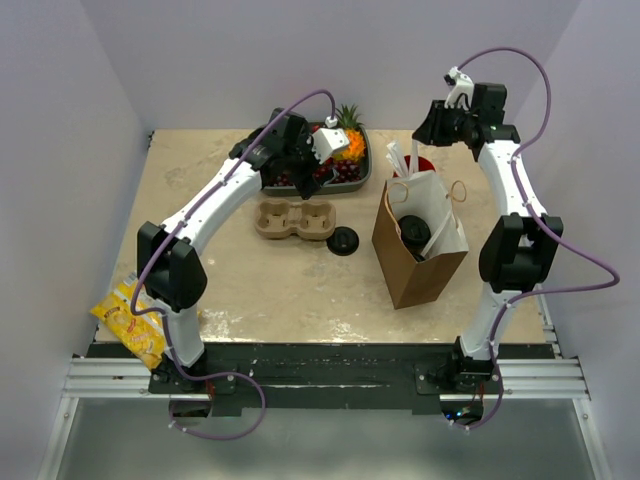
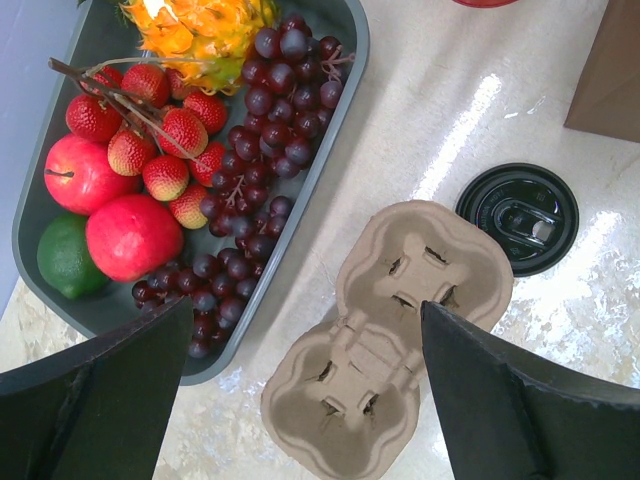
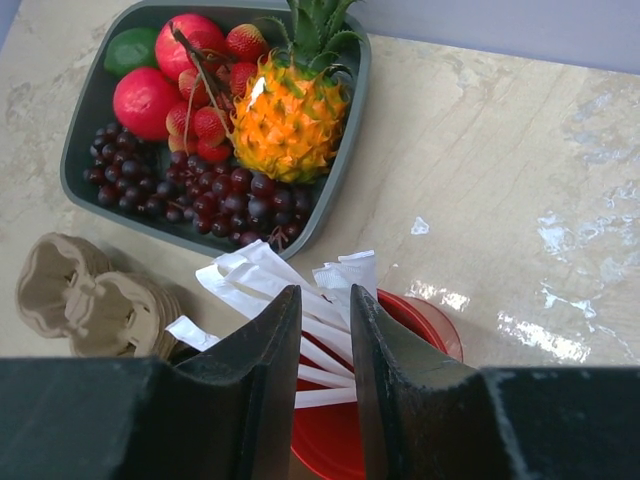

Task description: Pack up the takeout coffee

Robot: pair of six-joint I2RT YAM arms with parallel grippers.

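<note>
Beige marble tabletop [image 1: 260, 280]: left gripper [image 2: 305, 330] hanging wide open over cup carrier [image 2: 390, 330], black lid [image 2: 518, 218] lying beside; right gripper [image 3: 325, 295] hovering narrowly open, empty, over straws [image 3: 250, 275].

Beige marbled worktop [image 1: 280, 280]; grey-green tray [image 2: 100, 35] of red apples [image 2: 130, 235], red strawberries [image 2: 165, 177], purple grapes [image 2: 285, 100], green lime [image 2: 65, 258], orange-yellow pineapple [image 3: 288, 115]; tan carrier [image 2: 385, 330]; black lid [image 2: 518, 218]; red cup [image 3: 432, 322], white straws [image 3: 260, 275]; brown bag [image 1: 420, 270]; yellow packet [image 1: 130, 320], near-left corner.
</note>
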